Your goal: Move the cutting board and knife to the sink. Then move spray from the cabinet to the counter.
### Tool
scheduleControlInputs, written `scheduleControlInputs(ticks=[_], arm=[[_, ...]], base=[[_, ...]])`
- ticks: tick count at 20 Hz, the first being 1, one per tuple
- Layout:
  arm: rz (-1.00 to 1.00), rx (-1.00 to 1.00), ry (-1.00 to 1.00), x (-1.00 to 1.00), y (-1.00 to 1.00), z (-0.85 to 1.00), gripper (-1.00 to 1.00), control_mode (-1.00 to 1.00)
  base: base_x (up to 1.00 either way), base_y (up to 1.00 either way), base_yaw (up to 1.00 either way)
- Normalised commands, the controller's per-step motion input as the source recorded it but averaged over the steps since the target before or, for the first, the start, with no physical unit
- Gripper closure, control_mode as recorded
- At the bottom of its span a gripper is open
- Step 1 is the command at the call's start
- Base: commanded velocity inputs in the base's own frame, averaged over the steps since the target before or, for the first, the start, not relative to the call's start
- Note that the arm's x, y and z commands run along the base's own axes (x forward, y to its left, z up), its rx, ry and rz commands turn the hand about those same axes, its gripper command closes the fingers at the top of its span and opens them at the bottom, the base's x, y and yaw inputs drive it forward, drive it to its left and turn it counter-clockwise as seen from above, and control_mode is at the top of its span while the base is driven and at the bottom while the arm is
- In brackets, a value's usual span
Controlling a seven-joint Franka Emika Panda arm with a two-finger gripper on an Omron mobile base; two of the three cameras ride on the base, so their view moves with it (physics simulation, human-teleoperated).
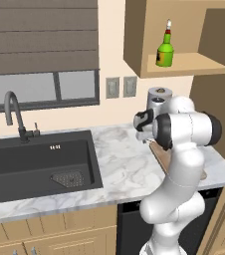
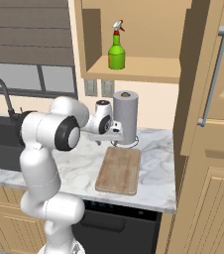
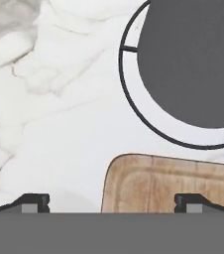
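Left base view: jaws (image 1: 145, 141) hard to make out behind the wrist and forearm, low over the desk (image 1: 119, 169). Cutting board (image 1: 160, 155) mostly hidden by the arm, just a sliver below and beside the jaws. Sink (image 1: 40, 164) well off to the jaws' far side; spray (image 1: 165, 50) high above them in the open cabinet (image 1: 184, 64).

Right base view: jaws (image 2: 115, 140) over the far short edge of the cutting board (image 2: 119, 171), paper towel roll (image 2: 126, 116) just beyond. Board flat, long axis running from the roll toward the desk's front edge. No knife to be seen.

Hand view: jaws (image 3: 111, 202) spread wide, one fingertip (image 3: 34, 202) over bare marble, the other (image 3: 189, 202) over the board (image 3: 173, 183); rounded corner between them. Likely trouble: flat board offers no edge to pinch, so closing could skid it; any swing onward could clip the roll's round base (image 3: 134, 94).
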Motion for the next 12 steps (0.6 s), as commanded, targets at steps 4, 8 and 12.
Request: scheduleControlInputs(ticks=[4, 8, 12], arm=[[-0.01, 0.00, 0.00, 0.29, 0.00, -0.08, -1.00, -1.00], [-0.01, 0.00, 0.00, 0.13, 0.00, -0.22, -1.00, -1.00], [0.00, 0.00, 0.00, 0.07, 0.00, -0.32, -1.00, -1.00]], base=[[0.00, 0.00, 0.00], [0.00, 0.00, 0.00], [0.00, 0.00, 0.00]])
